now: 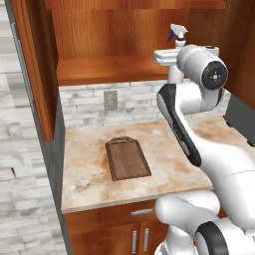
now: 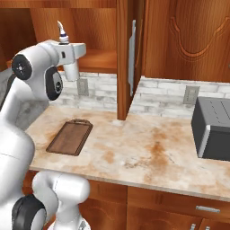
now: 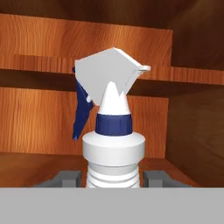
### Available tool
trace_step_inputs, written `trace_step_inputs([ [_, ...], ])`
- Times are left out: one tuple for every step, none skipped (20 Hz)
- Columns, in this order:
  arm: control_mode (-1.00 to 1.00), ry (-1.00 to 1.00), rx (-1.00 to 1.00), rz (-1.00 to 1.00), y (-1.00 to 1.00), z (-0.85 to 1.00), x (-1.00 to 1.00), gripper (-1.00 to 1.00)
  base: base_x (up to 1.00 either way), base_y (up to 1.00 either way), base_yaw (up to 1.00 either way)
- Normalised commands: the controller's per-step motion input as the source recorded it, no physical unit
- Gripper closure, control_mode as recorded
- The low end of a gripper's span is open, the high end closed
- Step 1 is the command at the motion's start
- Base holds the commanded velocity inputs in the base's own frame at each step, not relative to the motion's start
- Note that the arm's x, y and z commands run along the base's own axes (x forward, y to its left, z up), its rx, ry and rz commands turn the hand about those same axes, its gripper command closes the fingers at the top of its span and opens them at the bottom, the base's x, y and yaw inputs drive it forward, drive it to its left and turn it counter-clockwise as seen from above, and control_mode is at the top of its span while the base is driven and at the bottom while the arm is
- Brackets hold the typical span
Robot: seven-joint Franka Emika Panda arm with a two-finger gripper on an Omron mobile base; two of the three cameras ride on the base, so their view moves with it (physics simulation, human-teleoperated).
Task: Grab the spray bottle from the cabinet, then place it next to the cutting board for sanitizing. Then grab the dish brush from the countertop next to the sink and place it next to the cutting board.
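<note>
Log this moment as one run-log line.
stage: fetch spray bottle | tool: astride spray bottle in cabinet, grip unconfirmed | cutting board: on countertop, nothing beside it

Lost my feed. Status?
Gripper astride spray bottle in cabinet, grip unconfirmed. Cutting board waiting on countertop. Nothing blocking.

no readable text showing anywhere, no label or brand appearing on the spray bottle (image 3: 113, 144), nothing printed on the cutting board (image 1: 127, 158), no numbers or signs standing on the cabinet (image 1: 107, 69) wood
</note>
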Motion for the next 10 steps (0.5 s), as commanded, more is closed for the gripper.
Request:
trace_step_inputs([
  [-1.0, 0.0, 0.0, 0.0, -0.55, -0.79, -0.5, 1.0, 0.0, 0.0, 0.0],
  [-1.0, 0.0, 0.0, 0.0, -0.5, -0.8, -0.41, 1.0, 0.0, 0.0, 0.0],
  [-1.0, 0.0, 0.0, 0.0, -0.46, -0.79, -0.31, 1.0, 0.0, 0.0, 0.0],
  [-1.0, 0.0, 0.0, 0.02, -0.31, -0.76, -0.08, 1.0, 0.0, 0.0, 0.0],
  [-1.0, 0.02, 0.0, 0.03, -0.12, -0.85, 0.0, 1.0, 0.0, 0.0, 0.0],
  [-1.0, 0.0, 0.0, 0.05, -0.18, -0.91, 0.0, 1.0, 0.0, 0.0, 0.0],
  [-1.0, 0.0, 0.0, 0.05, -0.14, -0.97, 0.0, 1.0, 0.0, 0.0, 0.0],
  [-1.0, 0.0, 0.0, 0.06, -0.11, -1.0, -0.01, 1.0, 0.0, 0.0, 0.0],
  [-1.0, 0.0, 0.0, 0.08, -0.11, -1.0, 0.0, 1.0, 0.0, 0.0, 0.0],
  [-1.0, 0.0, 0.0, 0.08, -0.15, -0.95, 0.0, 1.0, 0.0, 0.0, 0.0],
])
